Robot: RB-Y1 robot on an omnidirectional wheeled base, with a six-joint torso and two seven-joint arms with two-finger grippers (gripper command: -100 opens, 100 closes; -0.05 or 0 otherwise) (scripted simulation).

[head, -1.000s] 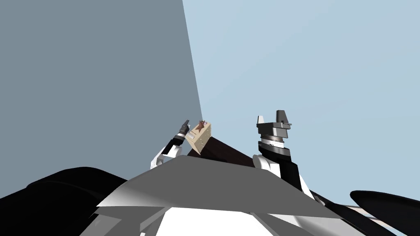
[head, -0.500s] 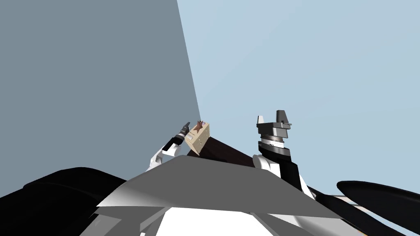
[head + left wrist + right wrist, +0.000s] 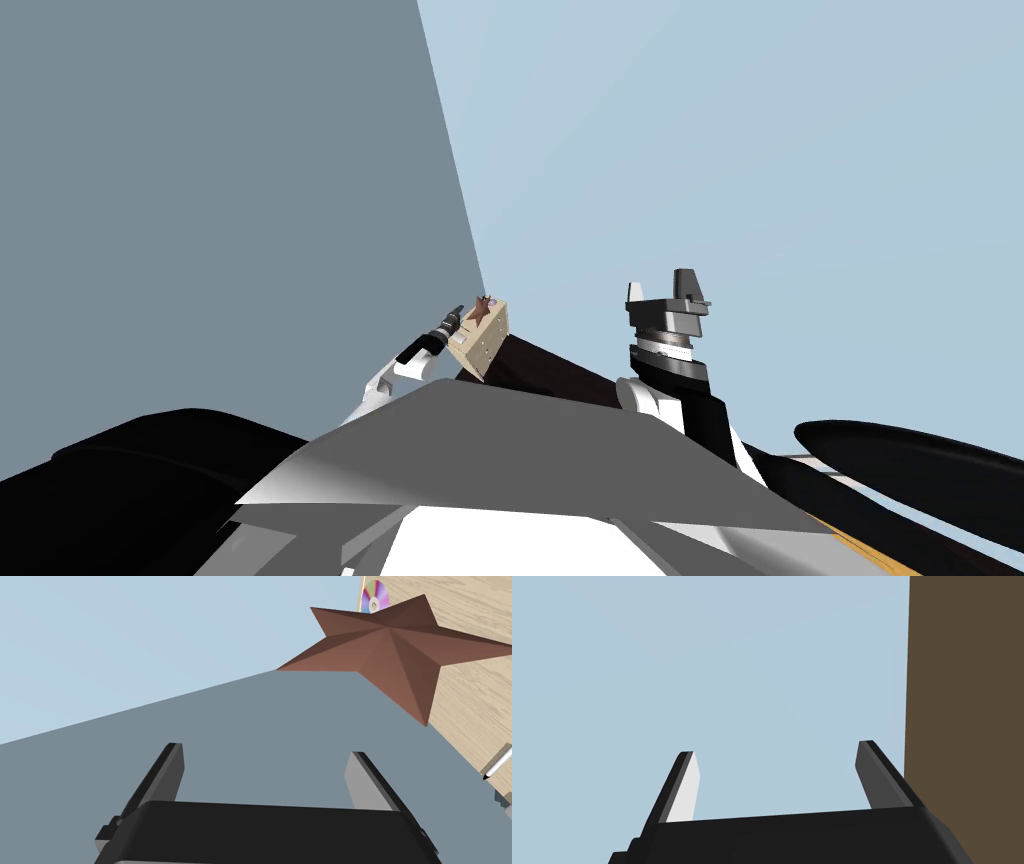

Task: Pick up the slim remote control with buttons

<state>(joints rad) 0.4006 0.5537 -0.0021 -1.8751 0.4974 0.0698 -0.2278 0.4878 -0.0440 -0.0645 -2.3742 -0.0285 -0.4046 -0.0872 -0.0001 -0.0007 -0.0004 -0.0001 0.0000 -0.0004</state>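
Pale wood-grain cabinet (image 3: 477,706), matt brown star (image 3: 395,641)

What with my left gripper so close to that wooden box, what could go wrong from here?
The open left gripper could knock the brown star or the disc off the wooden box. It could also close on the pen-like stick by mistake.

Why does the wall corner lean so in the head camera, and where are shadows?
Head view: the wide, rolled lens tilts the wall corner. Left wrist view: the brown star is shaded facet by facet, yet casts no shadow on the pale wooden surface. Right wrist view: flat, even colours.
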